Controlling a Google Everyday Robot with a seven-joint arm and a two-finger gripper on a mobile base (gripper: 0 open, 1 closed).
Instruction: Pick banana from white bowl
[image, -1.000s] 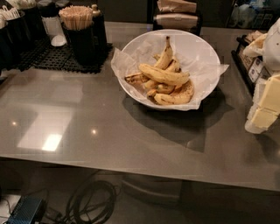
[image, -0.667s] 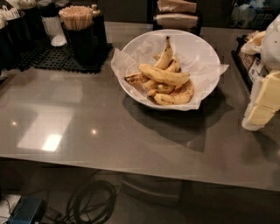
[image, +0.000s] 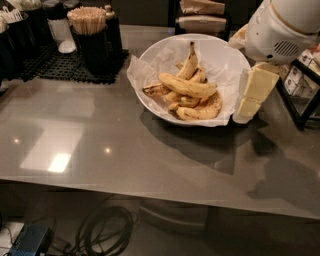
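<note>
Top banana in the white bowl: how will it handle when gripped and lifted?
The banana lies on top of the other bananas, so it should lift free, maybe nudging them. Curved and smooth-skinned, it may rotate in a narrow grip. Mostly yellow, so probably firm, yet bruisable. The gripper hangs beside the white bowl's right rim.

the arm (image: 285, 25) fills the top right corner of the view: a white rounded housing with a small grille on its side and a tan band near its top. under it hangs the gripper (image: 244, 114), cream coloured and blocky, pointing down and a little to the left. its lower end sits at the right side of the view, about mid height.
</note>
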